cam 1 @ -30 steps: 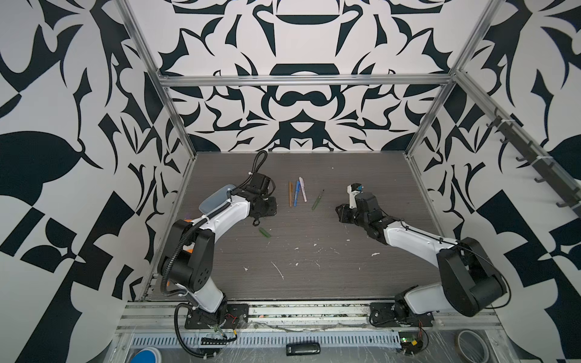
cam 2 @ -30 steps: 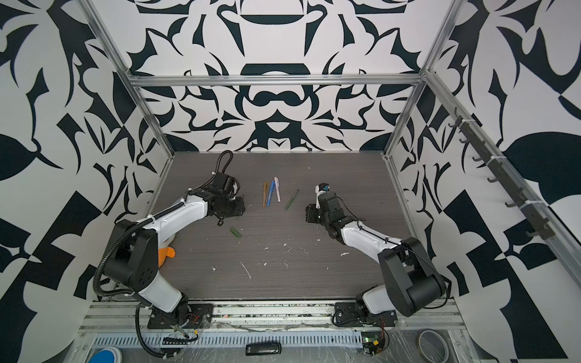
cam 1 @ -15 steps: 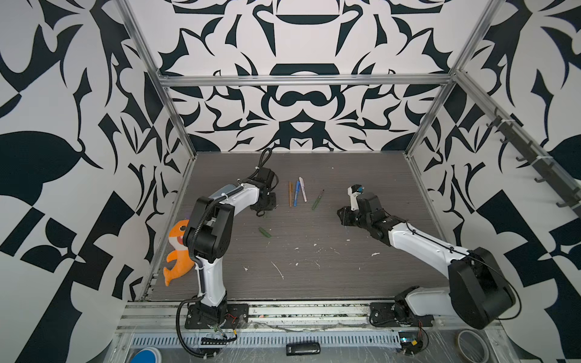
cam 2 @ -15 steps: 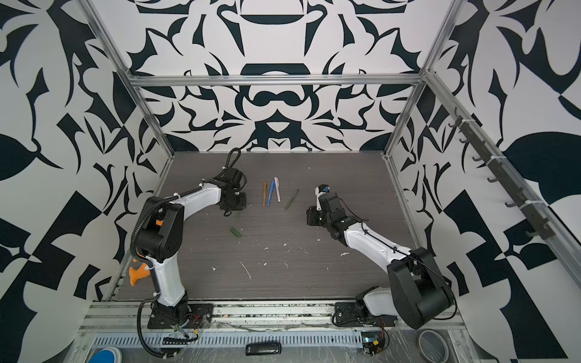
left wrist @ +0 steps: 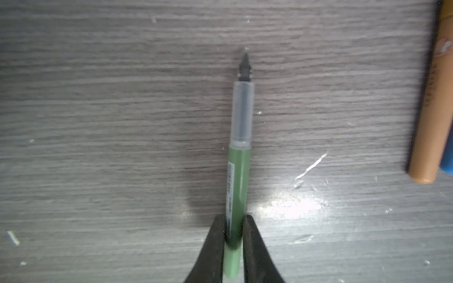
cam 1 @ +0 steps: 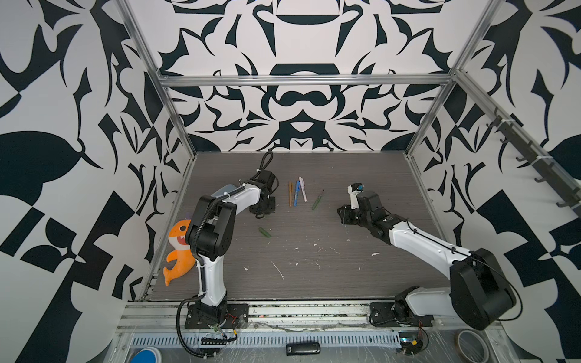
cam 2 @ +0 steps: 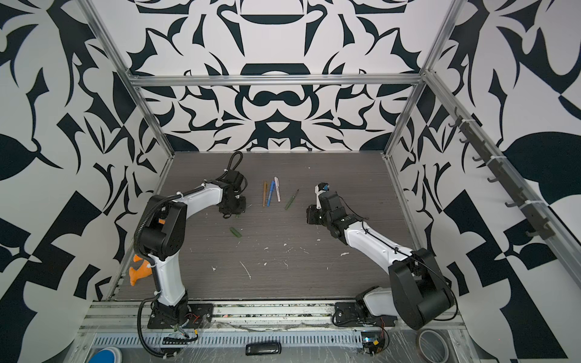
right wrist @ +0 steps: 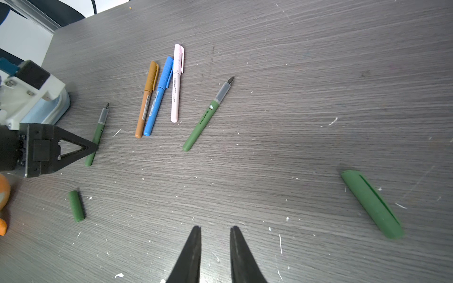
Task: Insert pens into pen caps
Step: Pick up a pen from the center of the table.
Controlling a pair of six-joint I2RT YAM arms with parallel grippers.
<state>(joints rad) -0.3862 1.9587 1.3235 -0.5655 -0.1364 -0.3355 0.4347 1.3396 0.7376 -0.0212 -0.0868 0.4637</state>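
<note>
Caps (right wrist: pixel 152 74) hold three pens (right wrist: pixel 152 111); case (right wrist: pixel 60 107) unclear.

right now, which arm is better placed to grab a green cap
Right. The right gripper is empty, jaws apart, with a green cap lying near it; the left gripper is closed on a green pen.

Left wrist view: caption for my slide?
Left gripper closed on an uncapped green pen, near an orange-brown pen.

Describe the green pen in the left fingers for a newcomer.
Find the three capped pens in a row. Beside them, toward the left arm, lies the green pen, tip bare, gripped by the left fingers. The other uncapped green pen lies free.
</note>
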